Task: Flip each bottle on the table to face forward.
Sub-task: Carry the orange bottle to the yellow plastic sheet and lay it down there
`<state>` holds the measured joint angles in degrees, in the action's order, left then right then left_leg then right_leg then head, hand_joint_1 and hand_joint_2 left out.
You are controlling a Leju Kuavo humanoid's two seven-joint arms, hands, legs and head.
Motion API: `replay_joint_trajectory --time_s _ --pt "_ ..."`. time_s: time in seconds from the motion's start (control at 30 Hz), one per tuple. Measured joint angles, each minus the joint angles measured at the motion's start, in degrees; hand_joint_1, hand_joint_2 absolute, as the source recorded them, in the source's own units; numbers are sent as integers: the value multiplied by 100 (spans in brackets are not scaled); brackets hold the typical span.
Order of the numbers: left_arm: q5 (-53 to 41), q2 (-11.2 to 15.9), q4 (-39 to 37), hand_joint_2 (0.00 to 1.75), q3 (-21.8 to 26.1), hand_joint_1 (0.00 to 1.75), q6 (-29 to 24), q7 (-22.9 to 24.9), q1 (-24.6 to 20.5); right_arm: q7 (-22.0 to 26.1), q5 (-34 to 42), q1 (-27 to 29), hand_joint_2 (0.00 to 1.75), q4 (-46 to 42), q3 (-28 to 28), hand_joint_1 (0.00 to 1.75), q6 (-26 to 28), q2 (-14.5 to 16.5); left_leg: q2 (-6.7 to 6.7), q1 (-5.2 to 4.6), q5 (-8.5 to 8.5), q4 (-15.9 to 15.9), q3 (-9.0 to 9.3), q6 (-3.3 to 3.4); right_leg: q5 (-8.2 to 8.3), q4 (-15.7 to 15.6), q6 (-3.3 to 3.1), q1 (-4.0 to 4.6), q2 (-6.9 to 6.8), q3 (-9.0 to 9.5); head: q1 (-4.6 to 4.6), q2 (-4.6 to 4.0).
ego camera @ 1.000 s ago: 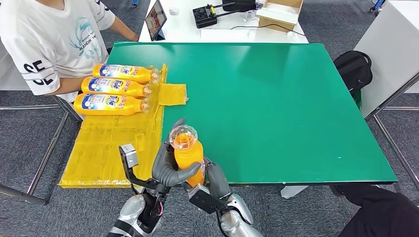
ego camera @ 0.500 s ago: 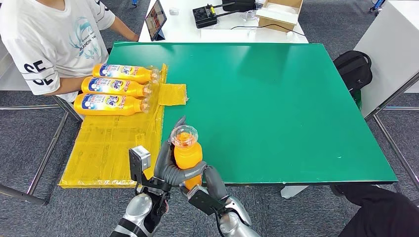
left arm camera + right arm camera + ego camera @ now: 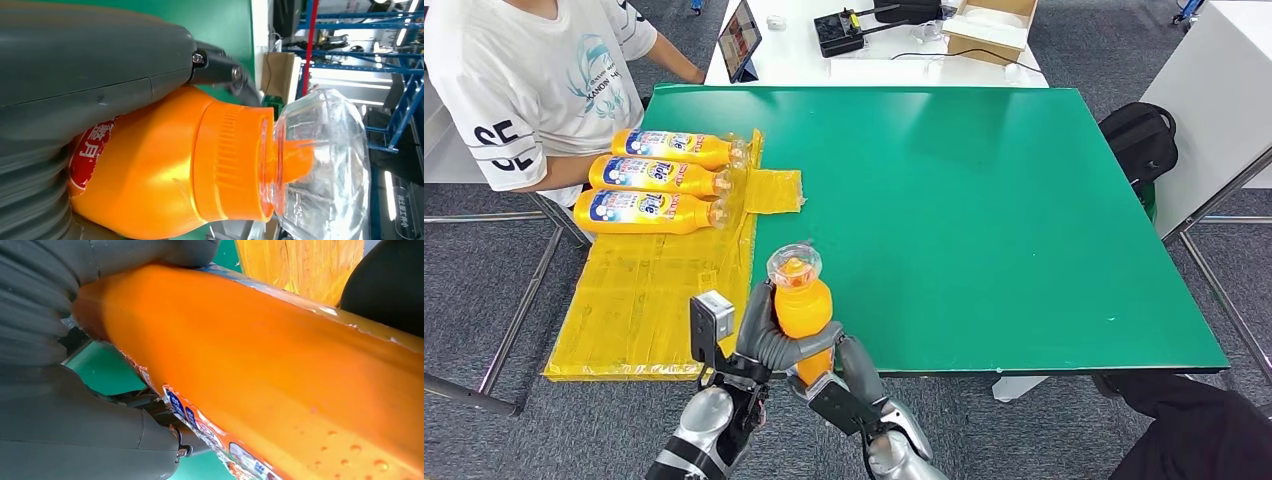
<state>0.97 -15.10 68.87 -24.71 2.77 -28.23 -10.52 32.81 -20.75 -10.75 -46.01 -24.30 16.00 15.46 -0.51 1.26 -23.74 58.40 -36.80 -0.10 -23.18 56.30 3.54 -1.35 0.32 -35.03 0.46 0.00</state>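
Bottle in both hands, low centre of the head view, over the near edge of the green table (image 3: 984, 220).

An orange plastic detergent bottle with a clear domed cap (image 3: 802, 305) stands roughly upright; the left hand (image 3: 769, 335) wraps its fingers around the body, and the right hand (image 3: 849, 370) grasps it lower down. Three more orange bottles with printed labels (image 3: 659, 180) lie side by side on the yellow plastic sheet (image 3: 639, 300) at upper left, beside a seated person in a white shirt (image 3: 519, 80). Judging by the glossy surface in the right wrist view, the bottle is probably slippery, stiff and fairly heavy if full; hold the body, not the thin clear cap.
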Motion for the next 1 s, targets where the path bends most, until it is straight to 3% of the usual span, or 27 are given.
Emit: replay_joint_trajectory --time_s 0.17,0.33,0.77,0.8,0.83,0.9,0.93,0.97,1.0 --pt "210 0 -121 175 54 140 323 143 -84 0 -3 49 175 -109 2 175 91 -43 0 0 0 0 0 0 0 0 0 0 0 1 -1 0" --pt "253 0 -181 175 58 175 399 151 -130 0 -15 78 175 -175 2 175 147 -55 -1 0 0 0 -1 0 0 0 0 0 0 1 0 0" --pt "873 63 -399 175 129 175 1210 307 -312 14 -341 122 175 -325 2 175 771 -102 -2 0 0 0 -2 0 0 1 0 0 -1 1 0 0" --pt "859 64 -403 175 131 175 1179 304 -316 19 -354 123 175 -325 2 148 830 -102 -2 0 0 0 -2 0 0 1 0 0 -1 1 0 0" --pt "839 66 -405 175 130 175 1135 297 -321 23 -364 123 175 -325 2 104 885 -102 -2 0 0 0 -3 0 0 1 0 0 -1 1 0 0" --pt "765 65 -407 175 126 175 1013 275 -331 35 -417 122 87 -333 0 17 990 -101 -2 0 0 0 -3 0 0 1 0 0 -1 1 0 0" --pt "705 64 -408 175 121 175 918 263 -333 44 -466 122 44 -351 -8 0 1045 -100 -2 0 0 0 -3 0 0 1 0 0 0 1 0 0" --pt "615 63 -408 175 116 175 789 247 -329 49 -520 120 0 -383 -21 0 1098 -99 -1 0 0 0 -3 0 0 1 0 0 0 1 0 0" --pt "503 62 -404 175 111 175 634 219 -318 47 -566 116 0 -425 -34 0 1148 -97 -1 0 0 0 -3 0 0 1 0 0 0 0 -1 0"
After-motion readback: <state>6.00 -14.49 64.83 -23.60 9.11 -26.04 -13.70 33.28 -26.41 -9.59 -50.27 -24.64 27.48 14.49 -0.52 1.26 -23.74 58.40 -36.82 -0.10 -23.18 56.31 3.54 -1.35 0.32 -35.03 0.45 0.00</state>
